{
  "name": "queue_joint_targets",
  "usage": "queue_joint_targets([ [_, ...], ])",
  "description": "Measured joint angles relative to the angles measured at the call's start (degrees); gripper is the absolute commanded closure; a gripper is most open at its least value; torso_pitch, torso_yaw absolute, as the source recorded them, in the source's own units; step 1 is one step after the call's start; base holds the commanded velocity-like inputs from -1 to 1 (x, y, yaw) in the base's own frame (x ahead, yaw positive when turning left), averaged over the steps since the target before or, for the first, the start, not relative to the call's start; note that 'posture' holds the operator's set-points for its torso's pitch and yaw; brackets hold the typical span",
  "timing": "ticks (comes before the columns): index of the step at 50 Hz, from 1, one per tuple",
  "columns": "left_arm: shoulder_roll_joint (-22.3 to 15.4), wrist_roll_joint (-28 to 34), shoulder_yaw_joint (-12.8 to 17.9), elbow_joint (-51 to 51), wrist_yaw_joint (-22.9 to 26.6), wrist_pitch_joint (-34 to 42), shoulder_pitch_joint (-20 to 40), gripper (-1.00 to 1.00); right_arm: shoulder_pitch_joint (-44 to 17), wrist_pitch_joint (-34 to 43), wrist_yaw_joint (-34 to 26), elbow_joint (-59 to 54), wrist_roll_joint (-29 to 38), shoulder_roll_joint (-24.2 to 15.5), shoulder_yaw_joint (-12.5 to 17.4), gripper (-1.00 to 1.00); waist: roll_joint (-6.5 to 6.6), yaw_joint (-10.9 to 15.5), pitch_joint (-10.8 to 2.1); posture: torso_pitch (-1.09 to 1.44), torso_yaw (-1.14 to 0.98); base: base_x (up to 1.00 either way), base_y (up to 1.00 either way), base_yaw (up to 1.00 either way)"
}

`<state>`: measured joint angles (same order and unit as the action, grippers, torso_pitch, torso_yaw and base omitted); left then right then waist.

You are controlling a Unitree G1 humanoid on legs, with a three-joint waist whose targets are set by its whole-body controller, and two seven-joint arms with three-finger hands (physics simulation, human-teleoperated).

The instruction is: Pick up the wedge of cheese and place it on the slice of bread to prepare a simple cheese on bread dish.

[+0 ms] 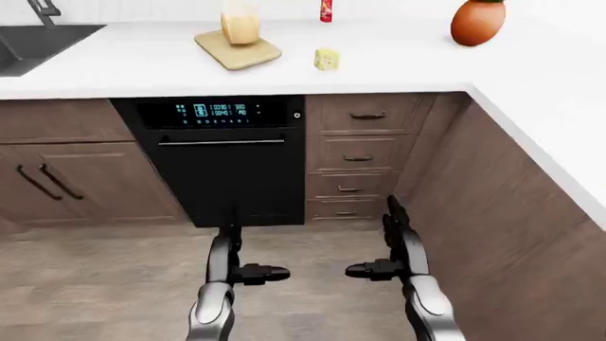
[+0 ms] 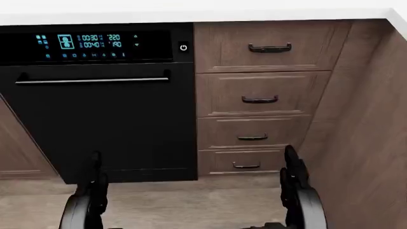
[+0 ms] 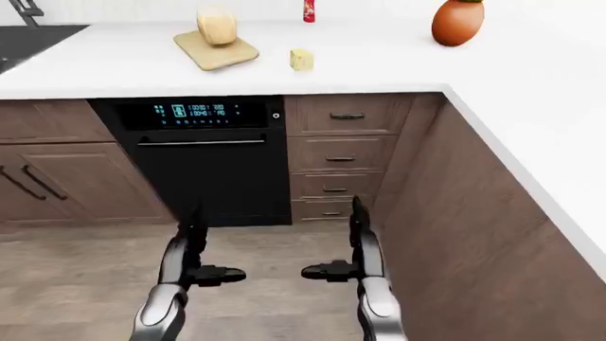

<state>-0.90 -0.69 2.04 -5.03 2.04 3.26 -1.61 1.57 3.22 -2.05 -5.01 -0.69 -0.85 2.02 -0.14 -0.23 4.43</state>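
My right hand hangs low in the left-eye view, fingers spread apart and holding nothing, thumb pointing inward toward my left hand, which mirrors it just across a gap of bare floor, also spread and empty. Both sit over the wood-look floor, well short of any counter. Directly above my left hand stands the black oven with its lit blue display and long bar handle. Above my right hand, a stack of four wooden drawers rises to the worktop, and to the right of that hand a wooden cabinet side runs down along the view's right edge under the white counter. Up on that counter, far above and a little left of my right hand, the wedge of cheese sits alone, small and pale yellow. Left of it, above my left hand, the slice of bread stands upright on a wooden cutting board, apart from the cheese. Farther out, a red bottle stands at the top edge, an orange-brown round vessel at upper right, and a dark sink at upper left.
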Motion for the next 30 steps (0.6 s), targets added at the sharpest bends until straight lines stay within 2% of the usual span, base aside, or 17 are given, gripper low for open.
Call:
queue_joint_targets([
  [1,-0.2,-0.2,0.1,1.5,0.1,0.7,0.2,-1.00,0.2,0.3,0.0,1.5,0.0,-0.1,-0.1,-1.00,-0.25,0.0,-0.50,0.00,0.00,0.00,0.00,0.00],
  [3,-0.7,-0.4,0.9,5.3,0.1,1.2,2.1,-1.00,-1.2,-0.3,0.2,4.1,0.4,-0.2,-0.3,-1.00,-0.31,0.2,-3.20,0.00,0.00,0.00,0.00,0.00],
  [5,-0.6,-0.4,1.1,6.5,0.0,0.5,2.7,-1.00,-1.9,-1.5,0.4,3.5,1.0,0.1,-0.7,-1.00,-0.60,0.4,-2.28,0.00,0.00,0.00,0.00,0.00],
  [8,-0.3,-0.1,0.3,6.2,0.0,0.7,1.5,-1.00,-1.6,-0.7,0.2,2.8,1.2,0.1,-1.1,-1.00,-0.31,0.4,-3.27,0.00,0.00,0.00,0.00,0.00],
  [11,0.1,-0.2,-0.5,8.9,0.2,4.4,0.6,-1.00,-2.0,2.5,0.3,5.5,1.5,0.0,-1.0,-1.00,-0.14,0.4,-2.99,0.00,0.00,0.00,0.00,0.00],
  [14,-0.4,-0.1,-0.3,12.2,0.2,9.1,2.5,-1.00,-3.9,6.4,0.4,9.6,1.9,-0.1,-1.1,-1.00,-0.20,0.5,-3.06,0.00,0.00,0.00,0.00,0.00],
  [22,-3.2,-1.9,4.3,28.1,0.0,22.9,10.1,-1.00,-7.3,15.1,0.1,21.1,2.1,-0.6,-0.5,-1.00,-0.13,0.4,-4.54,0.00,0.00,0.00,0.00,0.00],
  [30,-7.3,-4.4,7.8,35.7,-0.4,36.6,19.7,-1.00,-9.3,21.7,-1.4,30.8,0.4,-1.2,-0.3,-1.00,0.14,0.4,-4.05,0.00,0.00,0.00,0.00,0.00],
])
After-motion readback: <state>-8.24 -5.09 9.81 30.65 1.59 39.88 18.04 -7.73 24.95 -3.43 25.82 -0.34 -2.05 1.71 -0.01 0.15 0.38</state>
